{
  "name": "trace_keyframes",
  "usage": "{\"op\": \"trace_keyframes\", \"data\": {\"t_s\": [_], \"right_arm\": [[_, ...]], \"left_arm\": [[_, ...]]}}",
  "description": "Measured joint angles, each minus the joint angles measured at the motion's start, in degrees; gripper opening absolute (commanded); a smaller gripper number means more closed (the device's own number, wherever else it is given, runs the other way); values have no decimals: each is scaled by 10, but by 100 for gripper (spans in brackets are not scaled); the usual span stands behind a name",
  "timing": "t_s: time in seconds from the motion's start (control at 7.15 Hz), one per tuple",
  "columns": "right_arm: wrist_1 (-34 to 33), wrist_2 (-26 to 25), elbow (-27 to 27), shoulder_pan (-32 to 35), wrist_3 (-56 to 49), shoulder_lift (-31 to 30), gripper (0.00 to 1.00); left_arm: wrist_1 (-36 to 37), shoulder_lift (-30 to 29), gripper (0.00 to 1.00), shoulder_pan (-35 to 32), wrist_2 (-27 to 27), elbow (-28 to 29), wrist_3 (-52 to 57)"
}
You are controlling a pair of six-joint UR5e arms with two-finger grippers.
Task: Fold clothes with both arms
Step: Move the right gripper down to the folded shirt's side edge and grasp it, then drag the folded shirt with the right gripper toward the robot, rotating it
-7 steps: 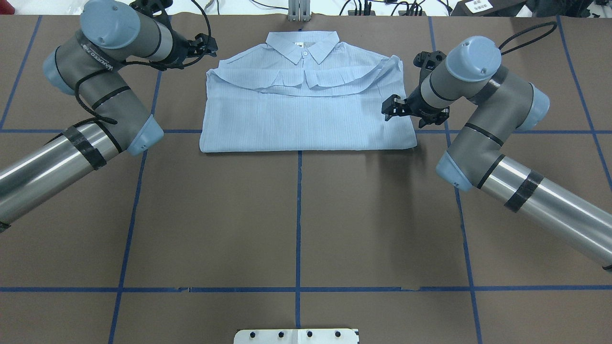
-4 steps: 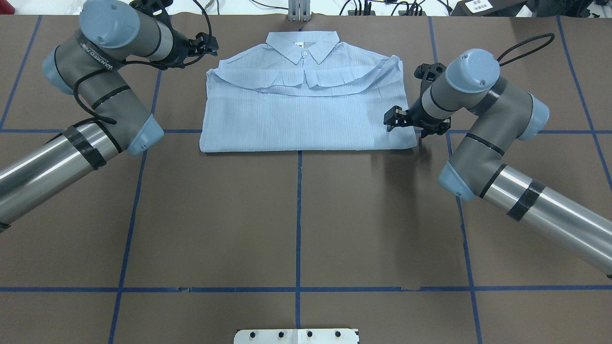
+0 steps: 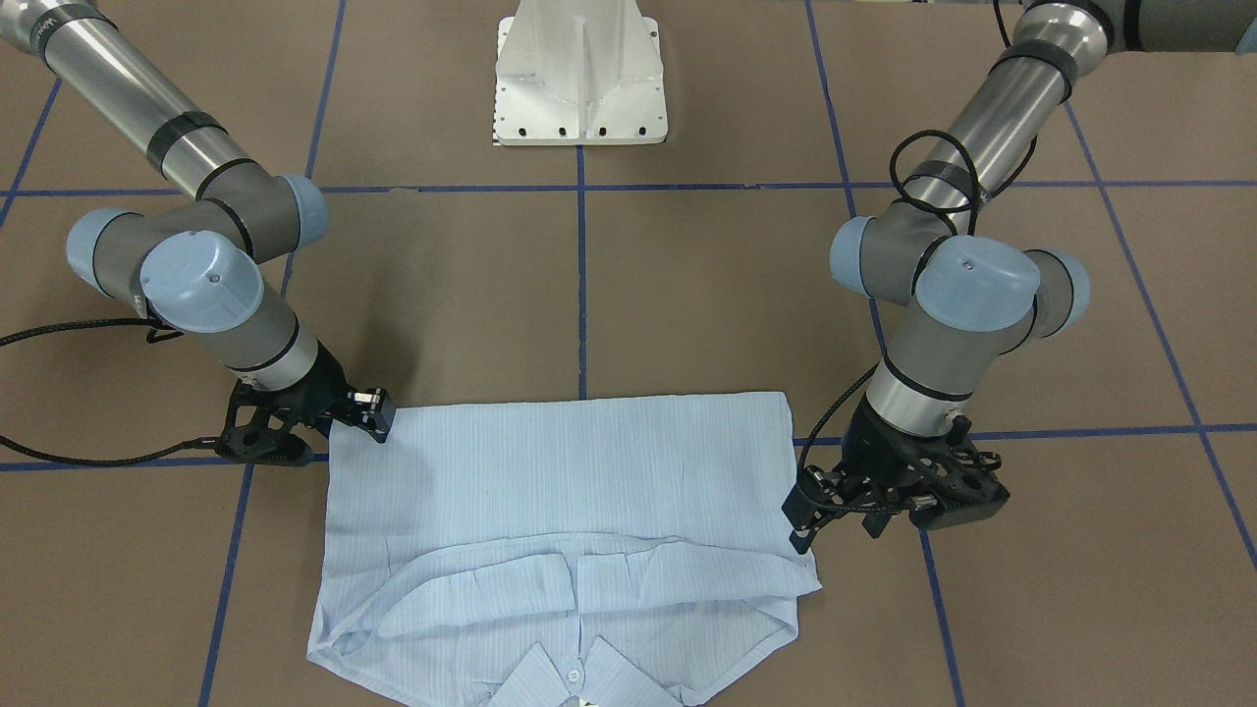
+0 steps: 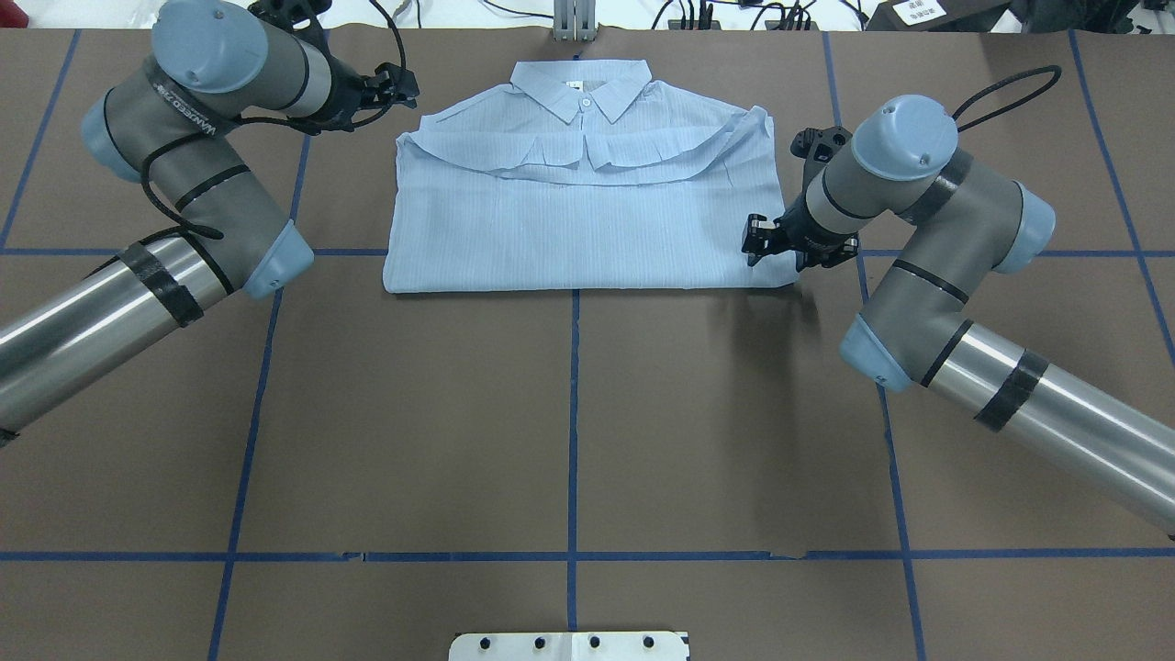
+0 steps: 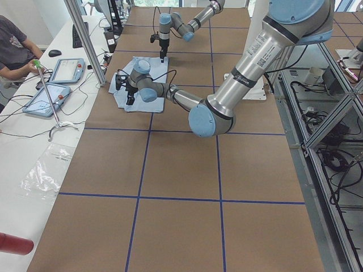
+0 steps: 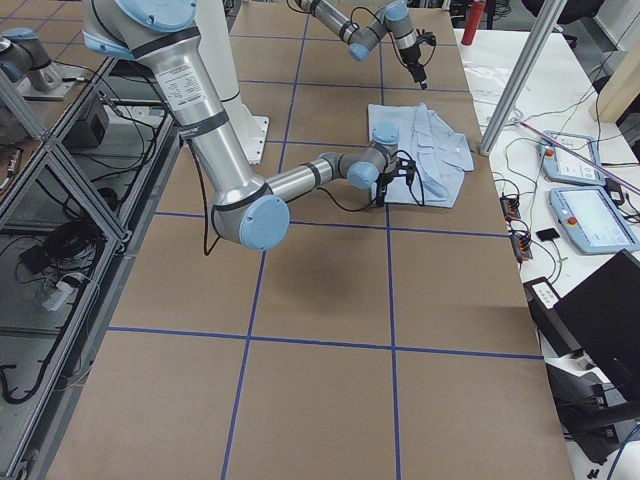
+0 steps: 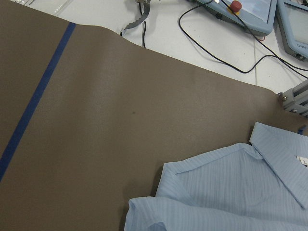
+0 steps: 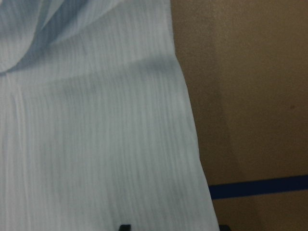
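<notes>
The light-blue striped shirt [image 4: 587, 220] lies folded flat at the far middle of the brown table, collar toward the far edge. It also shows in the front-facing view [image 3: 560, 481]. My left gripper [image 4: 401, 84] hovers open and empty just off the shirt's far left shoulder; its wrist view shows that shoulder and the collar [image 7: 231, 192]. My right gripper [image 4: 755, 242] is open and low over the shirt's near right corner. Its wrist view shows the shirt's side edge [image 8: 96, 144], with the fingertips spread at the bottom of that view.
The white pedestal base [image 3: 581, 74] stands at the near table edge. A metal post [image 4: 574, 23], cables and tablets [image 6: 590, 215] lie beyond the far edge. Blue tape lines [image 4: 574, 413] cross the brown table. A person [image 5: 14, 45] sits at the operators' side.
My right gripper has moved toward the robot along the shirt's right edge and lower, down to its near right corner. The left arm and the shirt have not moved.
</notes>
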Motion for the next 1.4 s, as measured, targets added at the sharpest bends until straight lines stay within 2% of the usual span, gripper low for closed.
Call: {"op": "trace_keyframes", "data": {"t_s": [0.42,0.7,0.84,1.12,1.4], "right_arm": [[-3,-4,9,-6,-1,-10,0],[-4,1,51,-8,-4,-40,0],[-4,6,95,-11,-6,-75,0],[-3,22,226,-35,-8,-182,0],[-2,26,346,-95,-1,-282,0]], "left_arm": [[0,-1,100,0,0,-1,0],[8,-1,100,0,0,-11,-1],[26,-1,100,0,0,-26,-1],[56,0,100,0,2,-52,-12],[62,4,100,2,3,-65,-29]]}}
